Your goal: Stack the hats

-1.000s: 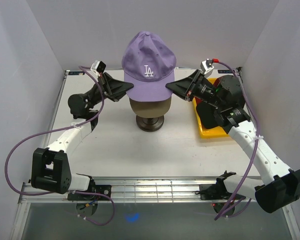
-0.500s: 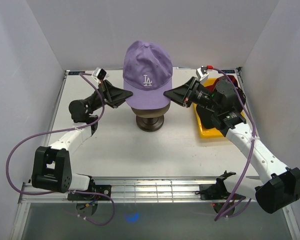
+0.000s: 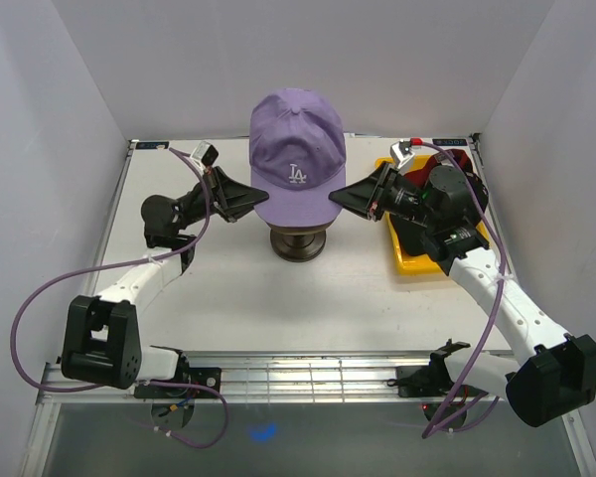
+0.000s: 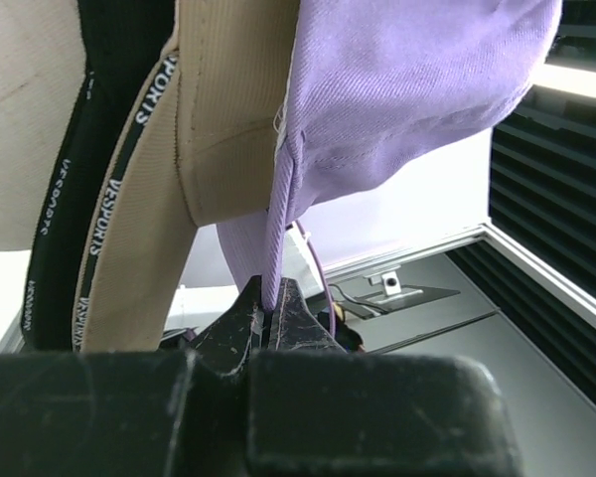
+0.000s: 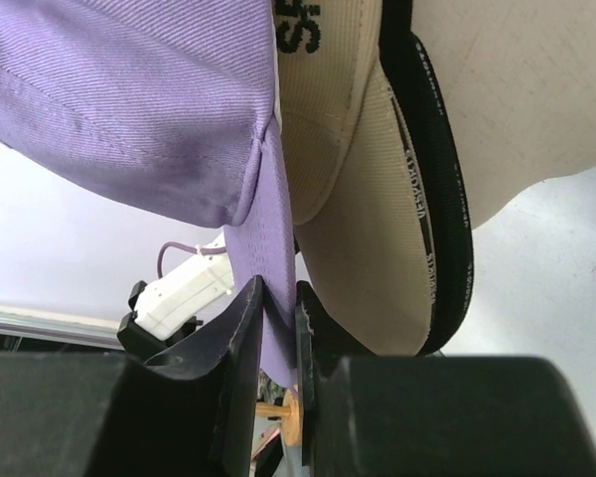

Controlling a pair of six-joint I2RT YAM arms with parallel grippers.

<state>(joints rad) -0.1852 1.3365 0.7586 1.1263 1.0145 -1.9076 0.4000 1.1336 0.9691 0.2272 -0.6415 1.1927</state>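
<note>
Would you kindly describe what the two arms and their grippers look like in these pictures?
Both the left arm and right arm have white link shells and black joint housings, with a purple cable looping along each. The left gripper and right gripper are black wedges tapering to pointed fingers, each carrying a small white wrist camera.

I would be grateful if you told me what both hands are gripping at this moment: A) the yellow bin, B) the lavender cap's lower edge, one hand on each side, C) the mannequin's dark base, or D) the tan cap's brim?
B: the wrist views show the edge of the lavender cap pinched in the left hand and in the right hand, and the top view puts them at its opposite sides.
</note>
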